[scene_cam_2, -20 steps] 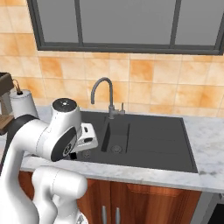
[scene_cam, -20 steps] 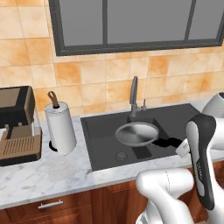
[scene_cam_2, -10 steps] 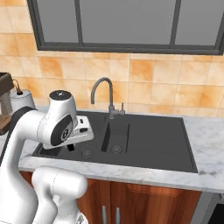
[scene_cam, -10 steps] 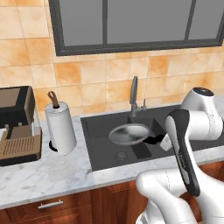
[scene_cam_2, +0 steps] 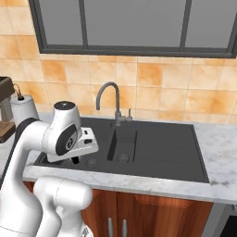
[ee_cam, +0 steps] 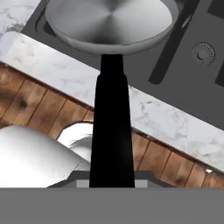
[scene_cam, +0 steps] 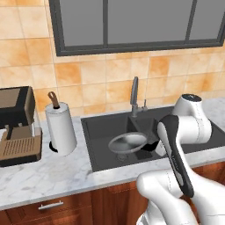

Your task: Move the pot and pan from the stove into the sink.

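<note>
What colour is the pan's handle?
Black; the pan's long handle contrasts with its silver bowl, clearest in the hand view.

Orange and cream wall tiles (scene_cam: 92,83) behind the surface, under a dark-framed window (scene_cam: 132,22) with grey panes. White-grey marble surface (scene_cam: 48,178) over brown wooden cabinets (scene_cam_2: 152,213) with thin metal handles (scene_cam: 49,205). At far left, a brown and black coffee machine (scene_cam: 17,125); just beside it, an upright white paper towel roll (scene_cam: 61,129) on a dark-knobbed holder. Even, flat light.
</note>
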Robot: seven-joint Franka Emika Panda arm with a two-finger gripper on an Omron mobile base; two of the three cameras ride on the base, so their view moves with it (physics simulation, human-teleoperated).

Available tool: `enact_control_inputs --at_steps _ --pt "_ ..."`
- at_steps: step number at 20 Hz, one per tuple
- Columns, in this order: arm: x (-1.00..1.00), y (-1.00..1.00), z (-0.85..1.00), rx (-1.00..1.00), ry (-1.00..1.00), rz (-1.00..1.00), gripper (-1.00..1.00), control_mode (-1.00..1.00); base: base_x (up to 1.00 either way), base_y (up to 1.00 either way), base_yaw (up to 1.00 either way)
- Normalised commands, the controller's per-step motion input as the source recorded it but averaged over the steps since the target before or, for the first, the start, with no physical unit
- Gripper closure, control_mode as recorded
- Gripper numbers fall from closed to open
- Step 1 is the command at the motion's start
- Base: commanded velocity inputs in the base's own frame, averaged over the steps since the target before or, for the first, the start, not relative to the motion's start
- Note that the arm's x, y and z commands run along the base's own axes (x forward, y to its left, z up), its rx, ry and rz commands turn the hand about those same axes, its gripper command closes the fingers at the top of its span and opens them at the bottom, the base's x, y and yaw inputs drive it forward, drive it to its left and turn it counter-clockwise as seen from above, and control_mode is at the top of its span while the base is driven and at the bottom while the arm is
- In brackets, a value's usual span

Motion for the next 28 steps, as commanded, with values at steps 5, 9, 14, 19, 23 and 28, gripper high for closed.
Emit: enact_control_inputs --at_steps 5,9,14,19,23,28 --pt "0.56 0.29 -0.24 -0.02 0.00 0.00 1.00 -1.00 0.00 0.00 0.00" --pt "0.58 0.32 -0.31 -0.03 0.00 0.00 1.00 -1.00 0.00 0.00 0.00" --pt "0.58 0.28 -0.35 -0.04 0.00 -0.01 1.00 -1.00 0.00 0.00 0.00" --pt "0.52 0.17 -0.43 -0.05 0.00 -0.05 1.00 -1.00 0.00 0.00 0.00" --pt "0.44 0.10 -0.45 -0.07 0.00 -0.09 1.00 -1.00 0.00 0.00 0.00" --pt "0.39 0.08 -0.41 -0.08 0.00 -0.11 1.00 -1.00 0.00 0.00 0.00"
